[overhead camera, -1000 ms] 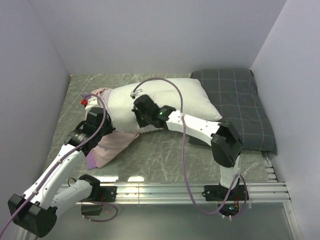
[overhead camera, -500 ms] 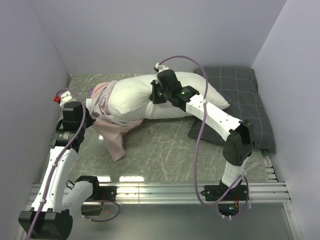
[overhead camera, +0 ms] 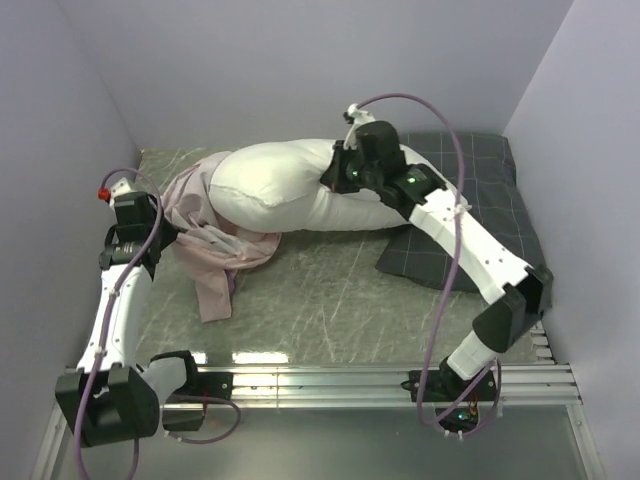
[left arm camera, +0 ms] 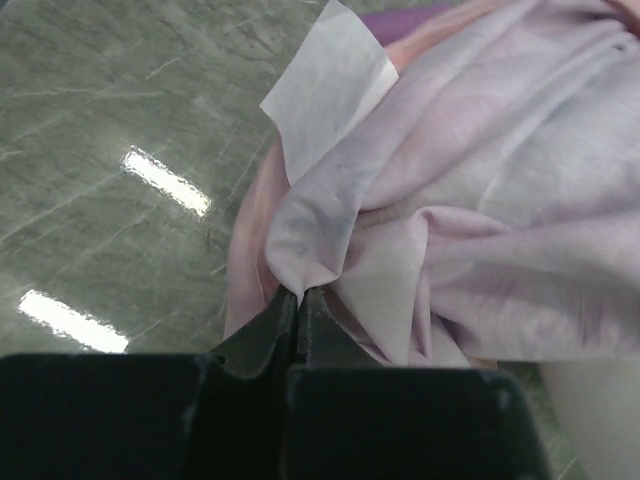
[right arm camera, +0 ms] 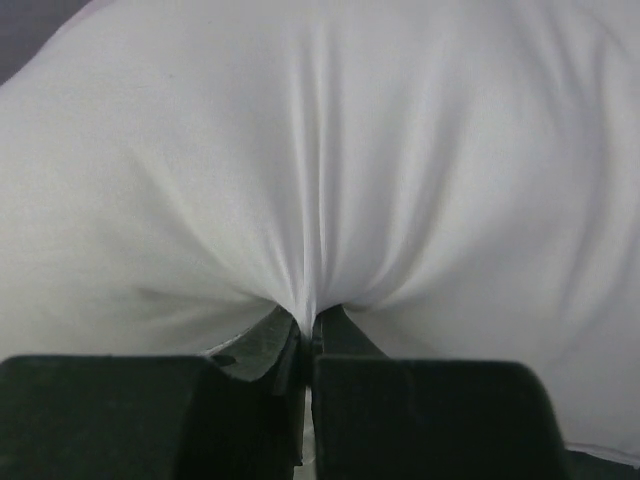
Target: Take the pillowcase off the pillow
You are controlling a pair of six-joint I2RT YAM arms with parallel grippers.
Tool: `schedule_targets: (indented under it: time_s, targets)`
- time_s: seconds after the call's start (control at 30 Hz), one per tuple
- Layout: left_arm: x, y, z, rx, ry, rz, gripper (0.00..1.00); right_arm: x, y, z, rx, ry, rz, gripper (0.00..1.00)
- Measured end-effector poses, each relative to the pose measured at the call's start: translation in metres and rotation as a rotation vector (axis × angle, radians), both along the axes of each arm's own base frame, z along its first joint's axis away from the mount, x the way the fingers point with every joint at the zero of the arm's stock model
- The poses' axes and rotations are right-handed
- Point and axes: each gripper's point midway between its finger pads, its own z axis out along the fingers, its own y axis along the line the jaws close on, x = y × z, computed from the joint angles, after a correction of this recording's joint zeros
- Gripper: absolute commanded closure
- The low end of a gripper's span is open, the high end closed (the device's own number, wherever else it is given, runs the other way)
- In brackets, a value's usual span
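The white pillow (overhead camera: 290, 185) lies across the middle of the table, raised at its right end. The pink pillowcase (overhead camera: 215, 250) is bunched round the pillow's left end, with a flap trailing toward the front. My left gripper (overhead camera: 168, 238) is shut on a fold of the pillowcase (left arm camera: 420, 210) at the table's left; in the left wrist view the left gripper (left arm camera: 298, 295) pinches pale pink cloth. My right gripper (overhead camera: 332, 172) is shut on the pillow's white cover, pinching a pleat of the pillow (right arm camera: 320, 150) in the right wrist view between its tips (right arm camera: 308, 322).
A dark grey checked pillow (overhead camera: 490, 225) lies at the back right, partly under the white pillow's right end. Grey walls close the left, back and right. A metal rail (overhead camera: 330, 380) runs along the near edge.
My right gripper has lifted the pillow and pulled it right and back. My left gripper has drawn the pillowcase left, so more white pillow shows and the case is bunched at the left end.
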Motion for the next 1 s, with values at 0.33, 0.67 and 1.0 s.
schedule_targets:
  time_s: [0.33, 0.67, 1.0]
  targets:
    - [0.033, 0.005, -0.039, -0.13, 0.059, 0.028, 1.0, -0.04, -0.052, 0.092, 0.102, -0.155, -0.039, 1.0]
    - [0.047, -0.003, -0.032, -0.174, 0.025, -0.009, 0.94, -0.06, -0.068, 0.132, 0.166, -0.257, -0.049, 1.0]
    - [0.031, -0.02, 0.026, -0.181, -0.122, -0.096, 0.41, 0.038, 0.001, 0.105, 0.205, -0.242, -0.09, 1.0]
